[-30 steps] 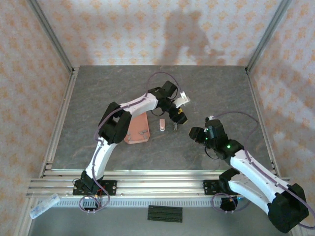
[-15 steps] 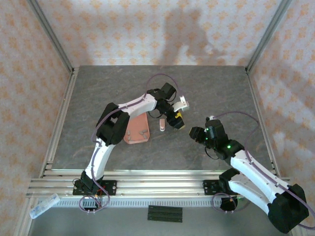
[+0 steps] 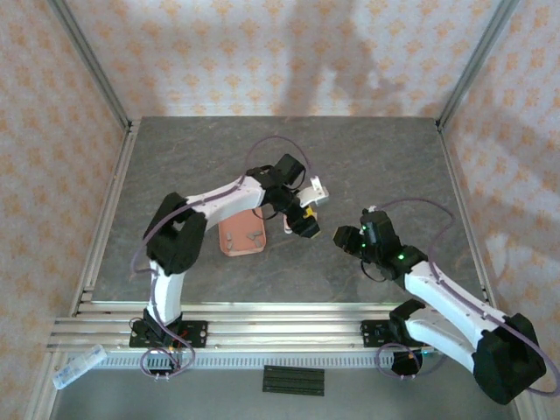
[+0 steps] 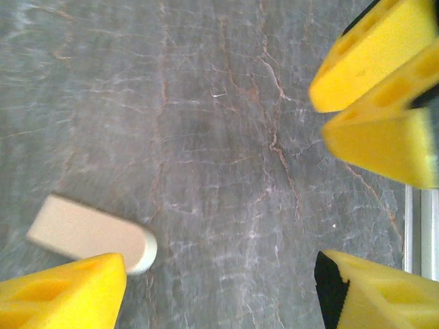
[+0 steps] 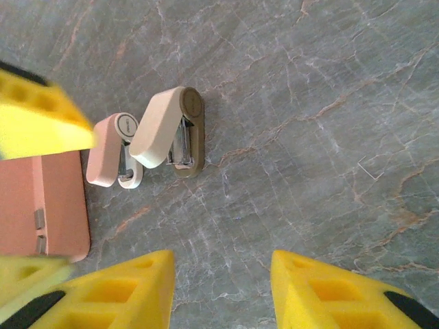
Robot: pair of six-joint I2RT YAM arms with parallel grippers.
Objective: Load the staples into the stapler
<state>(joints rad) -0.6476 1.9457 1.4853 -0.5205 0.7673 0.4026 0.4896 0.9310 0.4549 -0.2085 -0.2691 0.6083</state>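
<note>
Plastic, pale-pink stapler (image 5: 106, 156) should feel light, stiff and slippery; pinch its long sides mid-body. Your left gripper (image 4: 219, 288) and right gripper (image 5: 221, 274) both stand parted, holding nothing.

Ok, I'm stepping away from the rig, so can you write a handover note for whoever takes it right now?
Left pincer: open and empty, low over the table beside the stapler.
Right pincer: open and empty, over bare table near the stapler.
Things: the pink-and-white stapler lies on the table just right of the salmon tray. A beige stapler-like thing with its top raised lies next to it. The staples lie on the tray.
Done: nothing is gripped and no staples are lifted.
Left: take a strip from the tray and load it into the stapler.
</note>
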